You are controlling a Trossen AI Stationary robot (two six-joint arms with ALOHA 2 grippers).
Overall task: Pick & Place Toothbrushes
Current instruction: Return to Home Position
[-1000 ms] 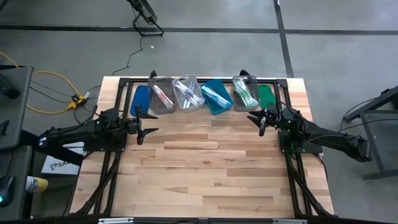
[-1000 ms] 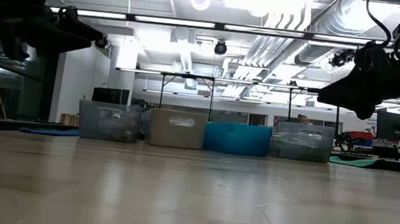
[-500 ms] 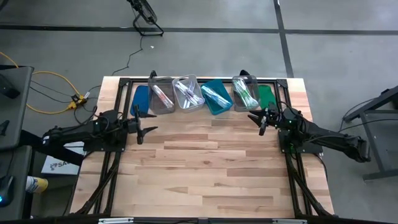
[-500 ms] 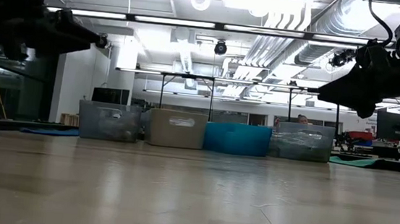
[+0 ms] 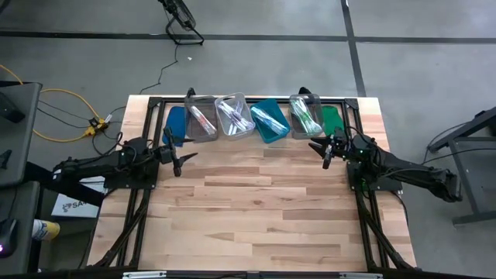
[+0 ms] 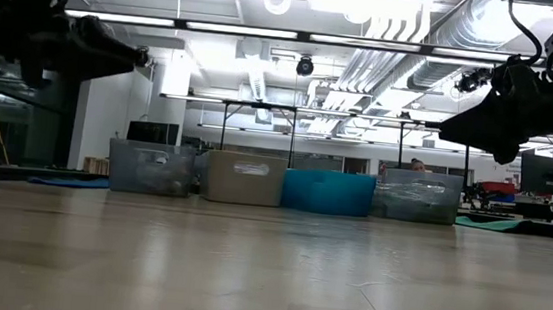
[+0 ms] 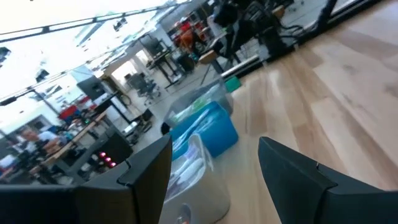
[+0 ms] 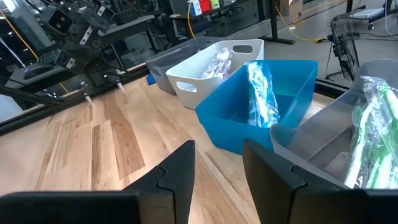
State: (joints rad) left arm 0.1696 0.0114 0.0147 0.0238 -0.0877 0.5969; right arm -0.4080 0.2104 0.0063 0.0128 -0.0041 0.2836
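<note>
While both arms hang raised above the table point(image 5: 263, 209), the wood beneath and between them lies bare from the row of bins to the near edge.

**Left gripper** point(image 5: 180, 159): on the left side, just short of the grey bin point(image 5: 209, 136) and a flat blue piece point(image 5: 177, 124). Its fingers are spread apart with nothing between them, as the left wrist view confirms point(image 7: 214, 143).

**Right gripper** point(image 5: 319, 151): on the right side, just short of the clear bin point(image 5: 306, 97) and a flat green piece point(image 5: 333, 120). Its fingers stand parted and empty, as the right wrist view shows point(image 8: 217, 146).

**Bins**: four stand side by side along the table's far edge, inside the dark frame rail. From left to right they are the grey bin, a pale bin point(image 5: 232, 98), a teal bin point(image 5: 277, 134) set slightly askew, and the clear bin. The low view shows them as a close-set wall on the far side.

**Toothbrushes** point(image 5: 235, 115): all that can be seen lie inside the bins. They are pink-toned in the grey bin, mixed in the pale one, blue in the teal one and green in the clear one.

**Clearance**: the open lane runs the full width between the two side rails, and both grippers stand clear of the bin rims.
</note>
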